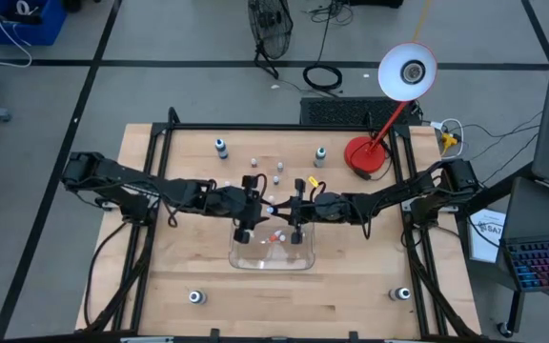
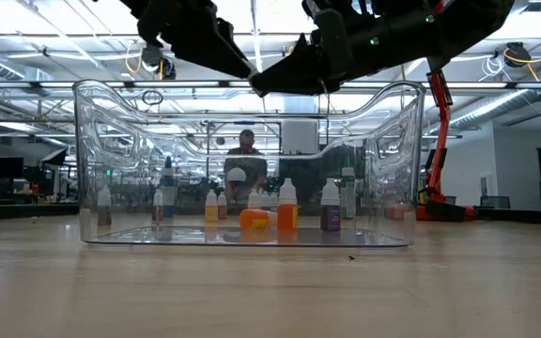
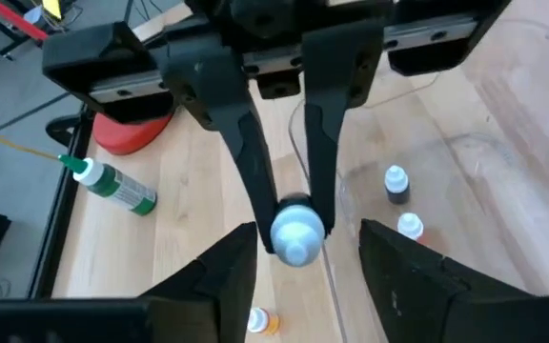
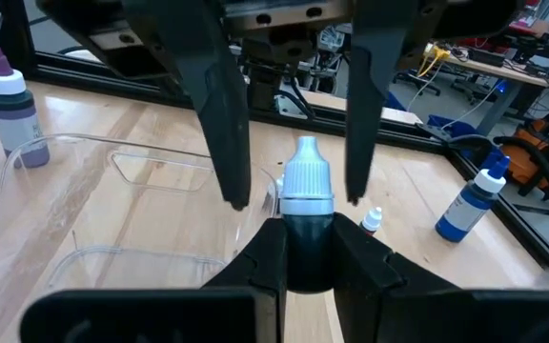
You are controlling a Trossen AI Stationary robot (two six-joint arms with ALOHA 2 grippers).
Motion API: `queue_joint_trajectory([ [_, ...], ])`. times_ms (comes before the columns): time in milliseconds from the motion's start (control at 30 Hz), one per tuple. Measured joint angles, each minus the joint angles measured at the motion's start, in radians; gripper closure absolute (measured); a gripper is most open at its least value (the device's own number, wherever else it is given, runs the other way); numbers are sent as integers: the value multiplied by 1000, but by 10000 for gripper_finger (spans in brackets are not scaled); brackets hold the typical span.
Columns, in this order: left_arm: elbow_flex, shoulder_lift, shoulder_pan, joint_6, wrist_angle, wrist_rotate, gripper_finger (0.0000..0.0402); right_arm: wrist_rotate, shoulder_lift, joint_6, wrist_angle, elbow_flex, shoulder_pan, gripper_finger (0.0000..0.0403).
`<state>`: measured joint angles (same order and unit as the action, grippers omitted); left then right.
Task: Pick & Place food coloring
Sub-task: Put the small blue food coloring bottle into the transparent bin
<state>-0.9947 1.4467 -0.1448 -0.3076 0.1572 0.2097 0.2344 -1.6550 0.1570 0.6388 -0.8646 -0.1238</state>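
A small dark food coloring bottle (image 4: 305, 229) with a pale blue-white cap (image 3: 296, 236) hangs over the clear tray (image 1: 246, 259) at mid-table, with my right gripper (image 4: 308, 238) shut on it. My left gripper (image 3: 308, 250) faces it from the table's left. It is open, one finger (image 4: 229, 143) on each side of the cap with a small gap. Both grippers meet above the tray (image 1: 273, 206). A few small bottles, orange (image 2: 255, 219) and purple (image 2: 331, 214), stand or lie on the tray's floor. My right gripper pinches the bottle's dark body (image 4: 305, 250) just below the cap between its two fingers. The fingers come about level from the table's right and lie along the bottle. The cap sticks out past the fingertips toward the left gripper, and the bottle is clear of the tray.
More bottles stand on the table: a blue one (image 1: 221, 146) and a green one (image 1: 321, 154) at the back, tiny ones (image 1: 278, 168) behind the tray, two (image 1: 195, 296) (image 1: 401, 294) near the front corners. A red desk lamp (image 1: 368, 157) stands at the back right.
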Motion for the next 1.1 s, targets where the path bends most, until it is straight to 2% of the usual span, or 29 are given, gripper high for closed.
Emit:
queue_joint_trajectory([
  [333,0,0,0,-1,-39,-3,239,0,0,0,0,0,0,359],
  [900,0,20,26,29,-33,-7,329,1,-1,-10,-8,0,0,358],
  [1100,-4,9,25,39,36,-8,338,5,16,-13,-17,0,-10,328],
])
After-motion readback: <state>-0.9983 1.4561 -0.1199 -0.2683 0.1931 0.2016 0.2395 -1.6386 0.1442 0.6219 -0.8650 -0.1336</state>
